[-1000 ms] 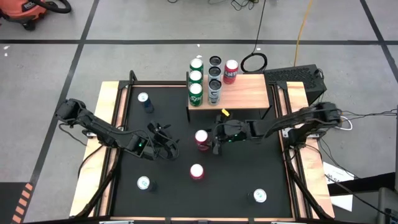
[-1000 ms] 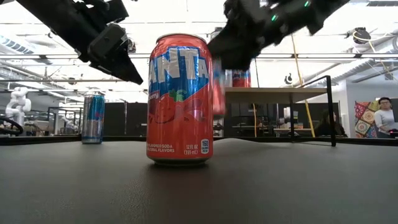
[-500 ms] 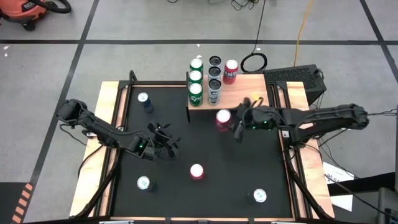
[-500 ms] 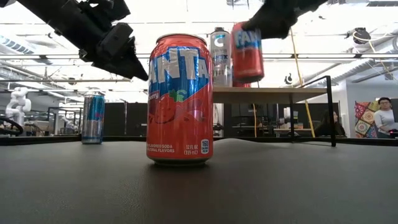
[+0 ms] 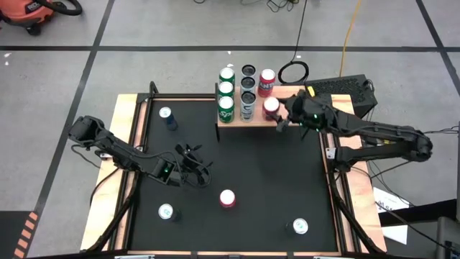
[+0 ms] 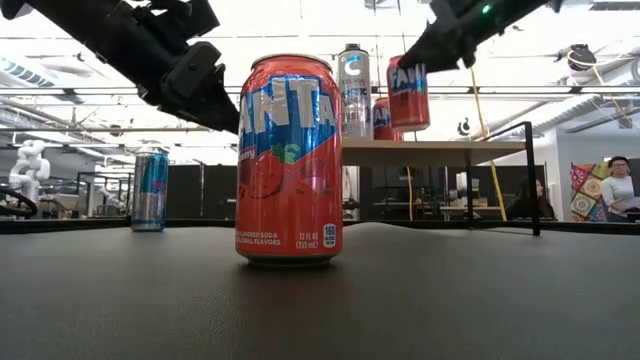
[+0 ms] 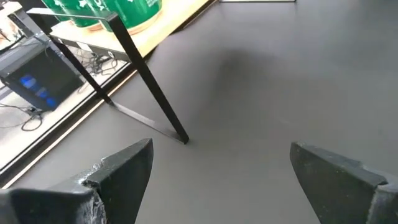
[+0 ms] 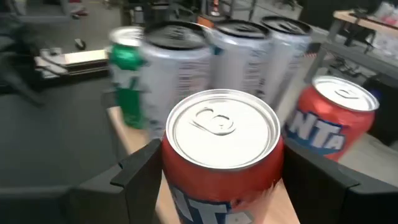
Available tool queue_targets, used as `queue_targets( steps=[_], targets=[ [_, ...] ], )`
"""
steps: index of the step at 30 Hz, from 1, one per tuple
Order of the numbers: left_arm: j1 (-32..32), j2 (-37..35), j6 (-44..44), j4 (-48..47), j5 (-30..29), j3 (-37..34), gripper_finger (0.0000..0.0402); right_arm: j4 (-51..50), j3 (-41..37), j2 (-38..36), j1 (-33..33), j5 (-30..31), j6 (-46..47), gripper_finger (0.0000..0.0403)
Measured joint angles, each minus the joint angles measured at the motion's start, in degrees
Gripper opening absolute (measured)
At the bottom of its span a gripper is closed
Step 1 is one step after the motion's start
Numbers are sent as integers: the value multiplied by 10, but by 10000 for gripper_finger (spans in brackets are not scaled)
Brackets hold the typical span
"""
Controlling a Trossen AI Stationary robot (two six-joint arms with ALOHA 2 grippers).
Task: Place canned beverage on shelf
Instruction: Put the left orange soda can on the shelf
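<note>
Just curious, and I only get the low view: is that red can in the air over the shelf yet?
Observer: Yes. From above, the held can hangs over the shelf, gripped by the right jaws.
Operator: Is there room for it?
Observer: It looks so. It hangs in front of another red can, beside rows of three green cans and three silver cans.
Operator: And the other arm?
Observer: Its wrist camera shows the left jaws open and empty above the mat.
</note>
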Motion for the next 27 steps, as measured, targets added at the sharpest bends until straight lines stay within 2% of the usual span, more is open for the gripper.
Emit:
queue_targets(
  steps=[7,15,21,27],
  targets=[
    [0,0,12,7,6,0,371,55,0,51,-114,-110,8,268],
    [0,0,25,7,17,0,371,73,2,85,-173,-194,16,269],
    [0,0,24,7,20,0,371,85,2,89,-182,-199,1,282],
    [1,0,29,7,20,0,371,89,1,89,-183,-197,-20,325]
  ],
)
